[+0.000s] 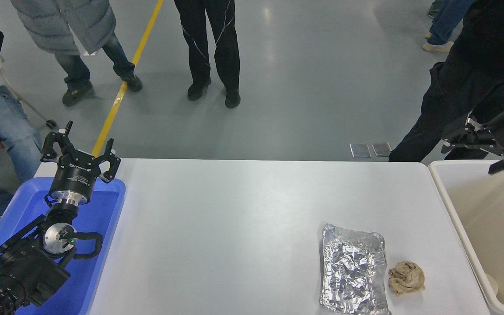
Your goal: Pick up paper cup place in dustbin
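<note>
Over dustbin (442,188) far corner, right gripper (470,146) w/ fingers spread, holding nothing, paper cup (491,283) at dustbin's bottom near corner, left gripper (79,151) spread, parked over blue tray (103,218).

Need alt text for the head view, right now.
Right tool, open and empty, hovers above the cream-white rectangular plastic dustbin; a small white paper cup lies inside. Left tool is parked over the blue plastic tray.
</note>
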